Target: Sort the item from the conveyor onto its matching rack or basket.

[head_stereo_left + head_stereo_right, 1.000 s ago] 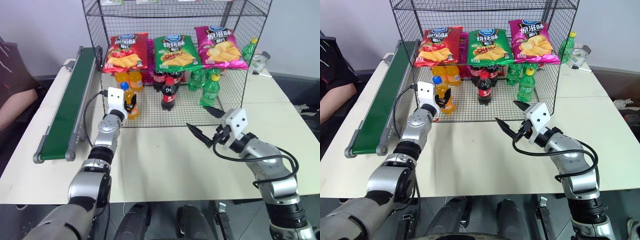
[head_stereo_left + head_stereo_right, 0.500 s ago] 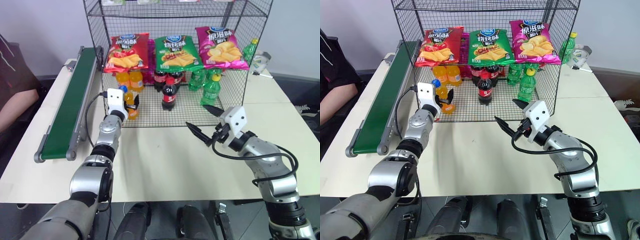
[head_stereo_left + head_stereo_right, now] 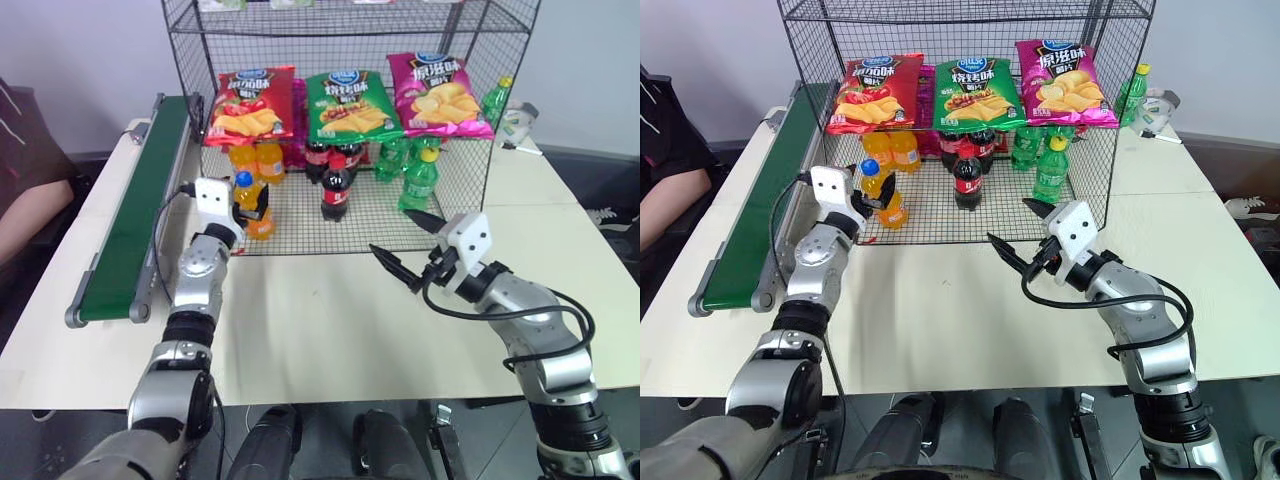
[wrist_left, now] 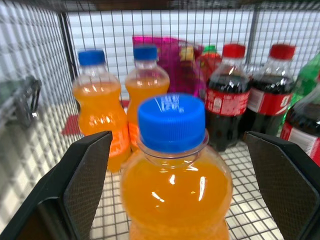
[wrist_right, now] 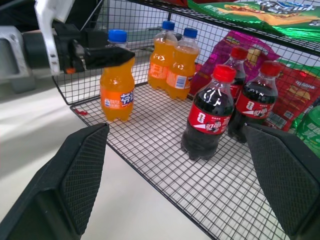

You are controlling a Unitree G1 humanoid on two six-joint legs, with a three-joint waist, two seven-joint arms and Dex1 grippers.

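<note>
1. Release is the news: a second ago the left gripper (image 3: 256, 203) was clamped on the bottle (image 3: 254, 207); now its fingers (image 4: 87, 175) stand wide on either side of it, clear of the plastic in the left wrist view.
2. Bottle stands upright by itself on the rack (image 3: 390, 215) floor, at the front left corner, left of centre in the left eye view. Two more orange bottles (image 3: 258, 158) stand just behind it, so it sits with its own kind.
3. Left arm has drawn back a little toward the lower left of the frame; the fingers still flank the bottle near its upper part, so the hand is not yet clear of it.
4. Right gripper (image 3: 408, 246) hangs over the bench (image 3: 330, 320) at centre right, fingers wide and holding nothing, unchanged over the last second.
5. Conveyor (image 3: 135, 215) on the left of the frame carries nothing that I can see.
6. Meaning for the task: the placement looks done. What remains, by my reading, is pulling the left hand straight back without brushing the bottle, which stands close to the rack's front edge and could tip.
</note>
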